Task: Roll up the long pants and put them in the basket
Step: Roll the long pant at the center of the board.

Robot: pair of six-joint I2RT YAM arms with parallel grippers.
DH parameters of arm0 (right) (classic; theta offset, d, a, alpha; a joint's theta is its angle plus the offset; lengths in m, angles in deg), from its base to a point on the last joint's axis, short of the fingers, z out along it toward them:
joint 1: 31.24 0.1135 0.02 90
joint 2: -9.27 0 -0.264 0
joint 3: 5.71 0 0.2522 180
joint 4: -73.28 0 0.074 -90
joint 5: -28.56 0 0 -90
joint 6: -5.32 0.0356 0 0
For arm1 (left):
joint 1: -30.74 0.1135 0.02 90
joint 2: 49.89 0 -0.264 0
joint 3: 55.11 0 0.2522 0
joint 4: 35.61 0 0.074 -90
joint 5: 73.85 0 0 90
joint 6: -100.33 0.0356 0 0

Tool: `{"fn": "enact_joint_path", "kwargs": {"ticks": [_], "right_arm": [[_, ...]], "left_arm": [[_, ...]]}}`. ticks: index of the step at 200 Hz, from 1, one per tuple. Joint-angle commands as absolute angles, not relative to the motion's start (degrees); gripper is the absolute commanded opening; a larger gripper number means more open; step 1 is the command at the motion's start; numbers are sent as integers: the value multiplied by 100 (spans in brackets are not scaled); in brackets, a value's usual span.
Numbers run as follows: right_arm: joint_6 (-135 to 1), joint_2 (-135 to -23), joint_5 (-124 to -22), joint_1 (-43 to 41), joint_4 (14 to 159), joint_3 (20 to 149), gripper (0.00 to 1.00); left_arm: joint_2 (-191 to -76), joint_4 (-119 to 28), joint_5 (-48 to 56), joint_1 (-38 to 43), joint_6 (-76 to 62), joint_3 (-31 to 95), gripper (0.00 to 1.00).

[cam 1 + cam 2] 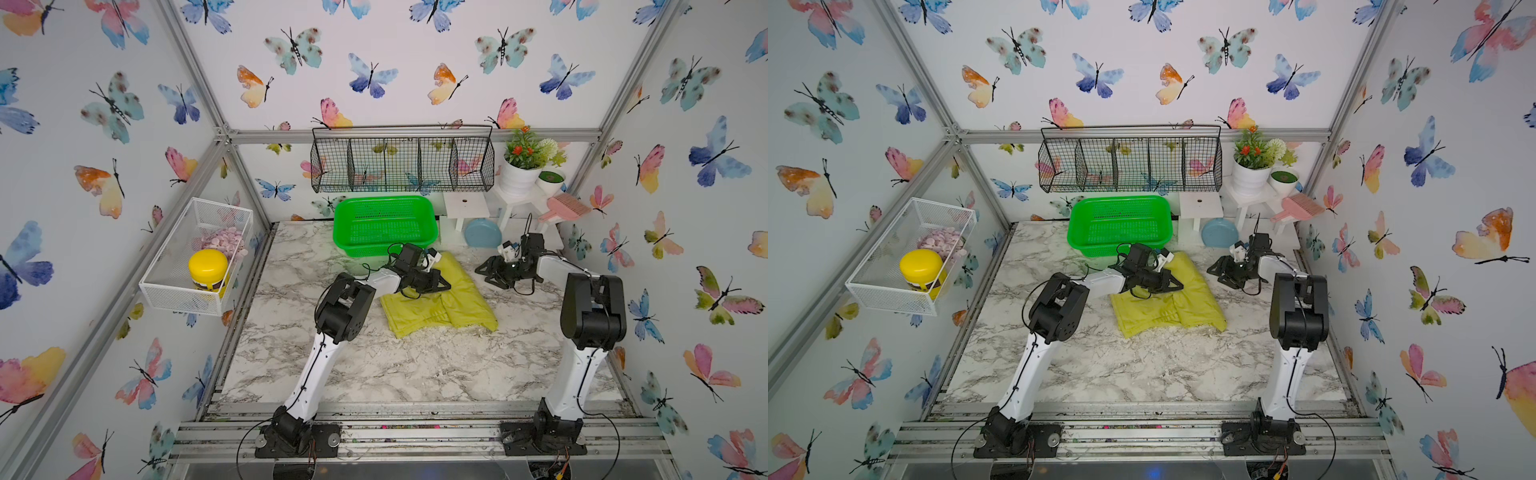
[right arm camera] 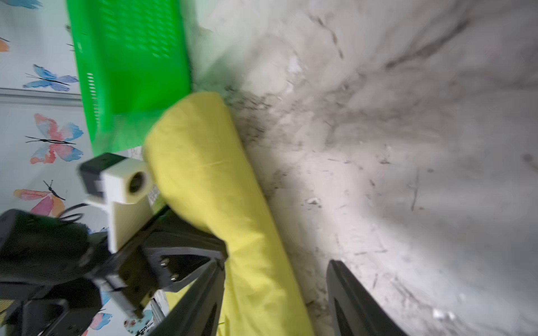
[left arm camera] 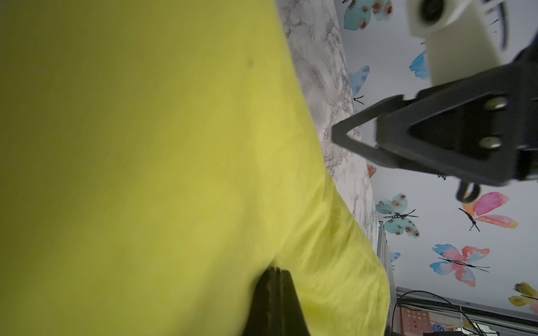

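Centrally on the marble table (image 1: 374,365), in both top views, lie the long pants (image 1: 440,311) (image 1: 1167,309), a yellow-green bundle whose right side is wound into a thick roll while the left part lies flat and creased. The roll's far end sits just beside the front wall of the green basket (image 1: 386,199) (image 1: 1119,199). The left gripper (image 1: 446,286) (image 1: 1180,286) rests on top of the pants near the roll, its jaws drawn together. The right gripper (image 1: 484,274) (image 1: 1216,274) hovers low over bare table just beside the pants' right edge, apart from the fabric, jaws spread. From the left wrist, yellow-green cloth (image 3: 145,145) fills most of the picture; the two fingers (image 3: 273,305) are pressed flat against each other with their tips sunk into puckered fabric, and whether a fold is caught between them I cannot tell. A strip of table (image 3: 320,72) shows past the cloth, with the right gripper's black frame above it. From the right wrist, the roll (image 2: 209,180) runs as a smooth cylinder from the basket (image 2: 131,58) toward the camera; the left gripper's body leans on it. The right fingers (image 2: 201,296) stand wide apart and hold nothing, with scuffed tabletop (image 2: 407,145) beyond.
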State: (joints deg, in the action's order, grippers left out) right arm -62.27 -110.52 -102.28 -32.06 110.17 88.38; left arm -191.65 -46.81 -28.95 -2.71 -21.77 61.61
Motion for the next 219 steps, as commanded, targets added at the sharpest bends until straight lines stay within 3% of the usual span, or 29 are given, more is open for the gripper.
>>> {"fn": "enact_joint_path", "kwargs": {"ticks": [1, 73, 139, 162, 193, 219], "right_arm": [[-6429, -11195, -10720, -3124, 11213, 8860, 62], [-6633, -12028, -12181, -3056, 11004, 8929, 62], [-7787, -13150, -12438, -1995, 12441, 10103, 53], [-7782, -13094, -12319, -1937, 12435, 10092, 38], [-7725, -12831, -11962, -1946, 12363, 9977, 3], [-7638, -12483, -11136, -1972, 12429, 9890, 2]], "left_arm": [[-19542, -5771, -2487, -207, -2018, 5958, 0], [-19708, -5811, -2599, -196, -2008, 6064, 0], [-19917, -5929, -2753, -197, -1947, 6323, 0], [-19875, -5944, -2728, -203, -1929, 6292, 0], [-19778, -5940, -2677, -191, -1903, 6247, 0], [-19360, -5893, -2498, -160, -1768, 6042, 0]]}}
